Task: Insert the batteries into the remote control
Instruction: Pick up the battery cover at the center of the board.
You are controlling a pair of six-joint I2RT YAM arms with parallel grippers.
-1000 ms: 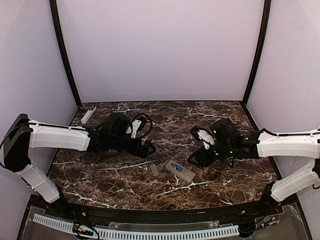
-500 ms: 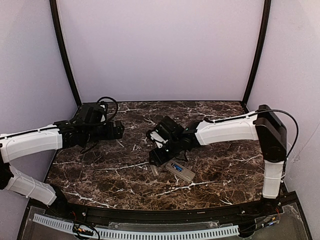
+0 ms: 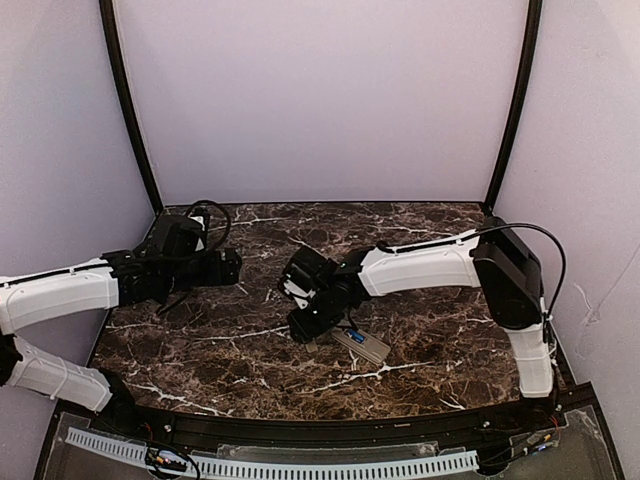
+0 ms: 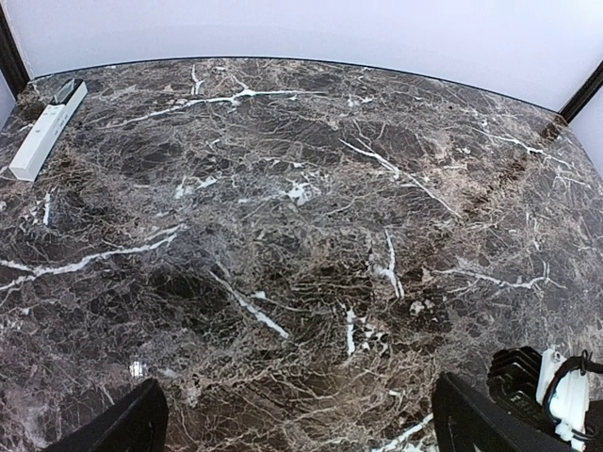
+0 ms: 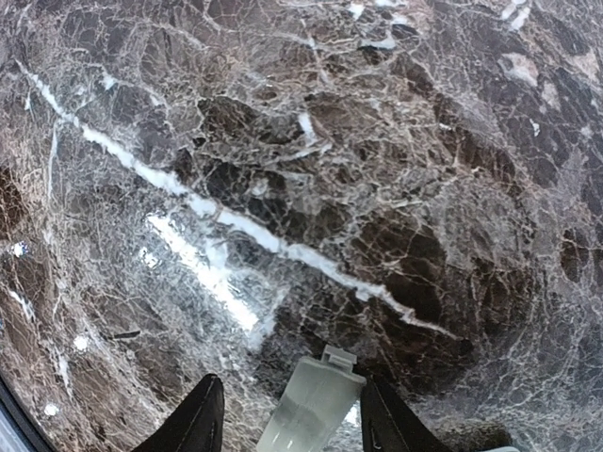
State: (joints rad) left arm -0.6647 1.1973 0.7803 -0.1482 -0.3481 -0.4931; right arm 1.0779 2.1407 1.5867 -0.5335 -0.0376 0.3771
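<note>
The remote control [image 3: 364, 345] lies back-up near the table's front middle. A blue battery [image 3: 354, 334] shows in its open bay; I cannot tell if there are more. A pale translucent battery cover [image 5: 316, 407] with a small clip lies flat on the marble just left of the remote. My right gripper [image 3: 305, 327] hangs low over it. In the right wrist view this gripper [image 5: 292, 426] is open, with one finger on each side of the cover. My left gripper [image 3: 232, 270] is further back at the left, open and empty [image 4: 300, 424].
A white bar with a dark end [image 4: 47, 130] lies at the back left corner by the wall. The right arm's wrist [image 4: 554, 388] shows at the lower right of the left wrist view. Dark marble table [image 3: 440, 370] with walls on three sides.
The right gripper has moved left and down, from beside the remote to over the cover. The left arm has drawn back slightly to the left.
</note>
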